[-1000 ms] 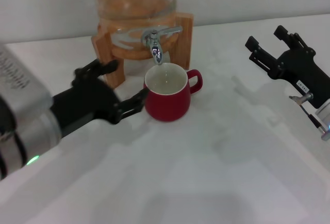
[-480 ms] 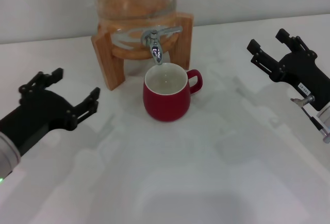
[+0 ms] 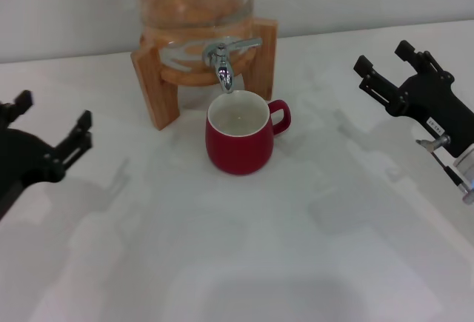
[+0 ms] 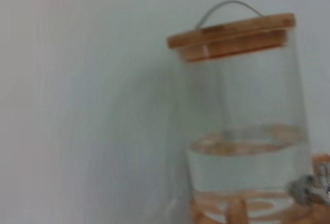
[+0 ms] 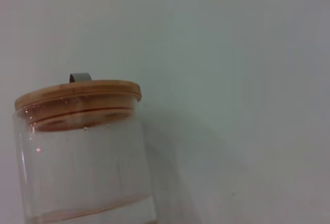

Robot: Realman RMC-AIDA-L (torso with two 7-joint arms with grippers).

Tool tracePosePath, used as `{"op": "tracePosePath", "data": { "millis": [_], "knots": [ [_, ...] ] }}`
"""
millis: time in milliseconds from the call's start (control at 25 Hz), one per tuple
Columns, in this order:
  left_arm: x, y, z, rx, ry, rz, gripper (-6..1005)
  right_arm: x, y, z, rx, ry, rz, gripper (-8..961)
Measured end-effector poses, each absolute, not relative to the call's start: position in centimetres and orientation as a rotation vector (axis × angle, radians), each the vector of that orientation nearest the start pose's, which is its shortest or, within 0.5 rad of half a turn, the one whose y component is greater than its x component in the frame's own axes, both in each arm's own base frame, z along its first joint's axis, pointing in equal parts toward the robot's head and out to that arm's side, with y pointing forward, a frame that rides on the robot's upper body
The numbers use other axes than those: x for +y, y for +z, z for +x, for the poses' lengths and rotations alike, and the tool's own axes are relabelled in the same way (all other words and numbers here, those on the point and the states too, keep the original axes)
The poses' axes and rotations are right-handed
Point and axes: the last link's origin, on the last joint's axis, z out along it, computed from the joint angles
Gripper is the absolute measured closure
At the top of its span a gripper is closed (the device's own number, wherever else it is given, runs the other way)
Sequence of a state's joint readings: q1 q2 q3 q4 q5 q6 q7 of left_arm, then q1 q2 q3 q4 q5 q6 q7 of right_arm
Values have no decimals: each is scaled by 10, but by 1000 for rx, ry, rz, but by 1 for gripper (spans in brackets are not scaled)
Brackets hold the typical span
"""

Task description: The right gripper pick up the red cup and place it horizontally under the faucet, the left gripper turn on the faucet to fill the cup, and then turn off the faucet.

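Observation:
The red cup (image 3: 241,137) stands upright on the white table directly under the faucet (image 3: 222,61), its handle pointing right and its white inside showing. The chrome faucet sticks out of a glass dispenser jar (image 3: 196,0) held in a wooden stand (image 3: 152,85). My left gripper (image 3: 52,128) is open at the far left edge, well away from the cup. At the right edge my right gripper (image 3: 385,64) hangs open and holds nothing. In the left wrist view the jar (image 4: 242,147) is part full of water under a wooden lid.
The white table (image 3: 244,248) stretches wide in front of the cup, with a pale wall behind the jar. The right wrist view shows only the jar's lid (image 5: 77,98) and upper glass against the wall.
My left gripper has pulled back from beside the cup to the far left edge of the head view. The right gripper, the cup and the faucet have stayed put.

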State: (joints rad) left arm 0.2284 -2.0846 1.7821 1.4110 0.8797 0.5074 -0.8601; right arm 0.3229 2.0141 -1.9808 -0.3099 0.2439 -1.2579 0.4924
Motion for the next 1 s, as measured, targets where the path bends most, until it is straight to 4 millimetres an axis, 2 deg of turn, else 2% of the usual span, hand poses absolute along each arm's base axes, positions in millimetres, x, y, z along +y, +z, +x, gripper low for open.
{"op": "tracePosePath", "data": {
  "millis": [120,240,440,760,1000],
  "knots": [
    [269,13,-252,-432,-667,-1917,162,316,-2,308,572,1005,-1762,81],
    [262,30,-269,-462,-838,-1806,162,320,-3,306,573,1002,-1765,81],
    [252,50,-292,-444,-978,-1692,162,324,-2,305,575,1002,-1759,80],
    [245,59,-317,-403,-944,-1546,162,327,2,305,566,996,-1729,80],
    [247,65,-338,-474,-965,-1388,166,328,10,311,528,951,-1664,80]
  ]
}}
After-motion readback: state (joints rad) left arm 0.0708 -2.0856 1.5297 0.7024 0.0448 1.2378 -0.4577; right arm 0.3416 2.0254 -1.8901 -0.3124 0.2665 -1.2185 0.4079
